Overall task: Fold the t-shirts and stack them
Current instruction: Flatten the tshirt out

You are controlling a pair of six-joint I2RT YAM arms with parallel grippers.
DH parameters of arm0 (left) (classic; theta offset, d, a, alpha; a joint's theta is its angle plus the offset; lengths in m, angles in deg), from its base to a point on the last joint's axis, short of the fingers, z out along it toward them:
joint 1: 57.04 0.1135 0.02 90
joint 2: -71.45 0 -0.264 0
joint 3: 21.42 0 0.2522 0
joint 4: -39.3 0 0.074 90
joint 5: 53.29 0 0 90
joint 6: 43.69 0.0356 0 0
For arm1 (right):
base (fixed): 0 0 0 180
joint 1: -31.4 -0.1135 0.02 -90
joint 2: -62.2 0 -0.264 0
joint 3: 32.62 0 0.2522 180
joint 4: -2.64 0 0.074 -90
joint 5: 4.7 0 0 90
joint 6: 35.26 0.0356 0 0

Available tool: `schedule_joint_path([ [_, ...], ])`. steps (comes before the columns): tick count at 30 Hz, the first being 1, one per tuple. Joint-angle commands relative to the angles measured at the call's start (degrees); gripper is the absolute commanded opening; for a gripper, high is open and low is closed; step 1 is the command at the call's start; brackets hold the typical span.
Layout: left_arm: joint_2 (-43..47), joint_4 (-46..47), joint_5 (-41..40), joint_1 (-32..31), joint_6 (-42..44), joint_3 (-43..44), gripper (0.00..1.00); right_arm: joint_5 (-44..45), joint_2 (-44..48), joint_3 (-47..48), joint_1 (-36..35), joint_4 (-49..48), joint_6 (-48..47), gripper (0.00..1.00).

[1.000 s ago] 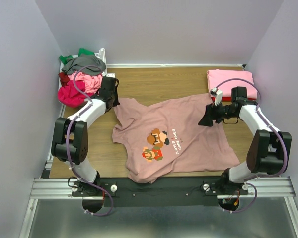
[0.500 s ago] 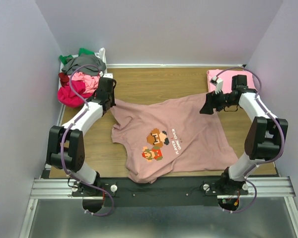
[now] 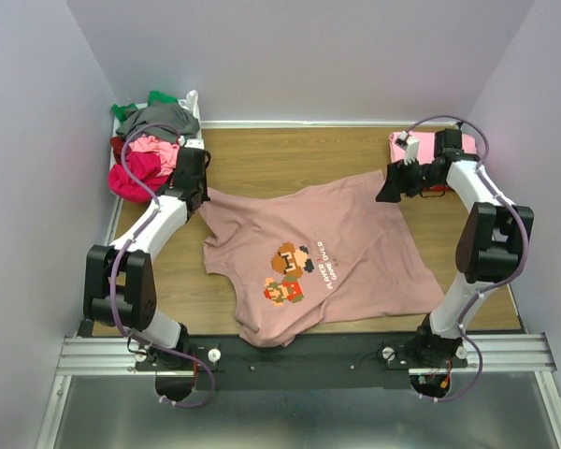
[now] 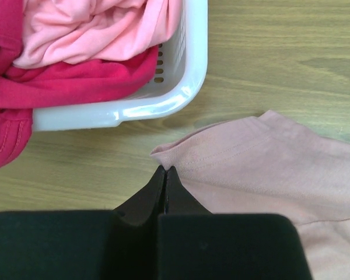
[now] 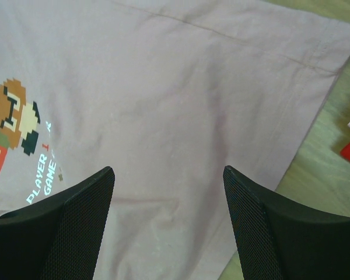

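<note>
Wooden table [image 3: 290,154] between pale walls [image 3: 309,56]; left tool [image 4: 164,173] pinched on dusty-pink t-shirt [image 3: 355,229], right tool [image 5: 168,172] apart.

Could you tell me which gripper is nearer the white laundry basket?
Left. The left gripper sits just beside the laundry basket; the right gripper is across the table, over the dusty-pink t-shirt.
</note>
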Motion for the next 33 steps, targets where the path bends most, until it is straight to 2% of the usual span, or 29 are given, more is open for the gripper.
schedule_joint_path([
  [1,2.4,0.9,-2.4,0.4,0.6,-1.9,0.0,0.1,-3.4,4.2,0.2,1.0,1.6,0.82],
  [9,3.5,1.9,-1.3,0.4,0.5,-3.9,0.0,0.6,-10.2,12.3,-0.3,0.9,4.3,0.82],
  [14,3.6,2.3,-0.9,0.4,0.7,-4.1,0.0,2.4,-17.8,21.6,-0.8,0.8,8.4,0.8],
  [20,3.6,2.4,-1.1,0.4,0.7,-4.1,0.0,6.4,-24.9,30.4,-3.0,0.9,11.0,0.76],
  [23,3.6,2.4,-2.2,0.4,0.7,-4.3,0.0,10.8,-27.7,33.7,-4.2,0.9,11.5,0.7],
  [27,3.8,2.1,-3.8,1.1,0.2,-4.4,0.0,15.4,-29.4,35.2,-5.0,0.7,11.5,0.68],
  [33,3.8,1.9,-3.7,2.3,0.1,-4.5,0.0,17.8,-29.9,35.5,-5.1,0.7,10.1,0.67],
])
